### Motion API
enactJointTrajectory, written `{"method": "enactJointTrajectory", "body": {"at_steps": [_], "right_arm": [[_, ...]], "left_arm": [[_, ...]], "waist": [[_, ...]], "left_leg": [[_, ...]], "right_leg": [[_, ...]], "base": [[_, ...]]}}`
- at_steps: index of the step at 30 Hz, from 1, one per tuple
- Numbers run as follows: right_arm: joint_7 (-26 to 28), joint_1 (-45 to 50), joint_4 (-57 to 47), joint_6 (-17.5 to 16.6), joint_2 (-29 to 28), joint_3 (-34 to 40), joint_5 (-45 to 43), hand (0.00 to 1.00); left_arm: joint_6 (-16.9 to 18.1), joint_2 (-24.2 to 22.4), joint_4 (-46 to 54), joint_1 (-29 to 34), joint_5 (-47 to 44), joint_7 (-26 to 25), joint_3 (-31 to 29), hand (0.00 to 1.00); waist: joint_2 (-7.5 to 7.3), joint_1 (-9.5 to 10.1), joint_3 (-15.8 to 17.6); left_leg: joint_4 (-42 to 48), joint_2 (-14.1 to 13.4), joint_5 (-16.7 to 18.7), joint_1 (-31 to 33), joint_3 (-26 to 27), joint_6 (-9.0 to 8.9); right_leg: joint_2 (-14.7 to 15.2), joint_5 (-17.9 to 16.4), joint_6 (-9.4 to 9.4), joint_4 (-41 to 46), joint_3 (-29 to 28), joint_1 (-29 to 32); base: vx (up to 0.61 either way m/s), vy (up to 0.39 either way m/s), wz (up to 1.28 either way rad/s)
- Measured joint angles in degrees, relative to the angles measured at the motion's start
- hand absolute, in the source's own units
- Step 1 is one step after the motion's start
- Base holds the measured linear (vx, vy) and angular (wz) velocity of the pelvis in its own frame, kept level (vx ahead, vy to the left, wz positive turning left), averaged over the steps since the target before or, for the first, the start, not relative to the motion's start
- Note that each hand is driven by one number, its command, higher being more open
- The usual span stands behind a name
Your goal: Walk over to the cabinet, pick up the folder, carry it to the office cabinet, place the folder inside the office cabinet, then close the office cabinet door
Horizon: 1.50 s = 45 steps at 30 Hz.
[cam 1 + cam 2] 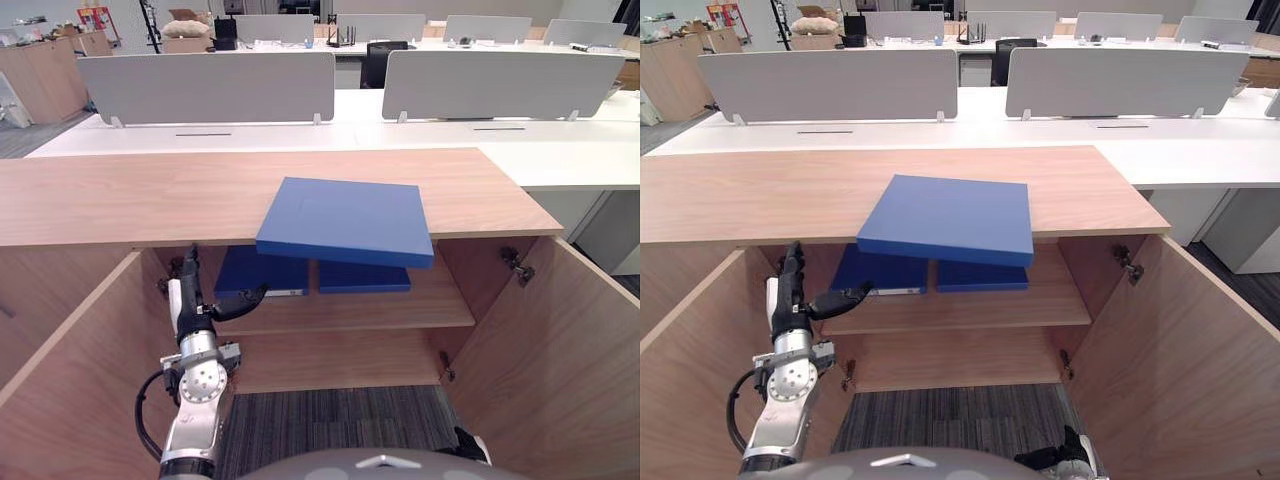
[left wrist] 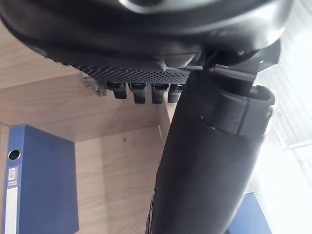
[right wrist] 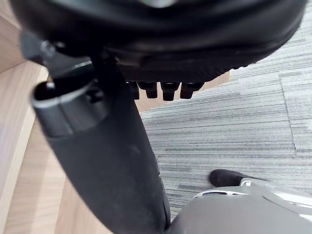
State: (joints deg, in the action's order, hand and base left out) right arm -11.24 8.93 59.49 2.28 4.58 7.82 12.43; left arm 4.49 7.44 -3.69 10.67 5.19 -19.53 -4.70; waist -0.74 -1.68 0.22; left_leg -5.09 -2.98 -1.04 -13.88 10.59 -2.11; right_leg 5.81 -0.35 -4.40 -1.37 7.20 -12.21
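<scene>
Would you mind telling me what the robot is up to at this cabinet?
The robot faces an open wooden cabinet. A blue folder lies on its top, overhanging the front edge, in neither hand. The open left hand is raised beside the shelf holding two blue binders; the right hand hangs low.

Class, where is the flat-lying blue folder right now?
In the left eye view, the blue folder lies on the wooden cabinet top, overhanging its front edge, directly above two blue binders on the shelf.

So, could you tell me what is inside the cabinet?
Two blue binders sit on its shelf; the folder overhanging the top hides their rear parts.
</scene>
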Motion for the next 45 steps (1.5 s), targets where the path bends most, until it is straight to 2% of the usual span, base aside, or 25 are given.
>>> {"method": "enactJointTrajectory", "body": {"at_steps": [17,22,34,45], "right_arm": [[0.7,0.7,0.1,0.0,0.0,0.0,0.0,1.0],[0.8,0.8,0.2,0.0,0.0,0.0,0.0,1.0],[1.2,0.6,0.4,0.0,0.1,0.0,0.0,1.0],[1.3,0.2,1.2,0.0,0.3,0.1,0.0,1.0]], "left_arm": [[0.6,3.0,4.2,-0.8,1.8,0.8,0.1,1.0],[1.2,5.7,4.5,-1.3,4.0,2.4,3.4,1.0],[3.1,10.8,4.5,-8.1,6.8,6.7,10.2,1.0],[4.2,15.1,4.5,-10.3,9.3,10.1,15.6,1.0]], "waist": [[-0.18,0.01,-1.3],[-0.13,0.0,-1.7],[-0.14,-0.2,-1.7],[-0.14,-0.71,-1.7]], "left_leg": [[0.0,-1.0,0.1,-0.1,0.0,-0.22],[0.0,-1.0,0.1,-0.2,0.0,-0.26],[0.0,-1.1,0.3,-0.2,0.0,-0.5],[0.0,-1.1,0.3,-0.4,0.1,-0.58]], "right_leg": [[-1.0,-0.4,0.58,0.3,0.0,0.0],[-1.1,-0.5,0.68,0.4,0.0,0.0],[-1.2,-0.8,0.66,0.6,-0.1,0.2],[-1.2,-0.9,0.79,0.7,-0.3,0.2]], "base": [[-0.01,-0.004,0.0],[0.0,0.0,0.0],[0.0,0.0,0.0],[0.0,0.0,0.0]]}}
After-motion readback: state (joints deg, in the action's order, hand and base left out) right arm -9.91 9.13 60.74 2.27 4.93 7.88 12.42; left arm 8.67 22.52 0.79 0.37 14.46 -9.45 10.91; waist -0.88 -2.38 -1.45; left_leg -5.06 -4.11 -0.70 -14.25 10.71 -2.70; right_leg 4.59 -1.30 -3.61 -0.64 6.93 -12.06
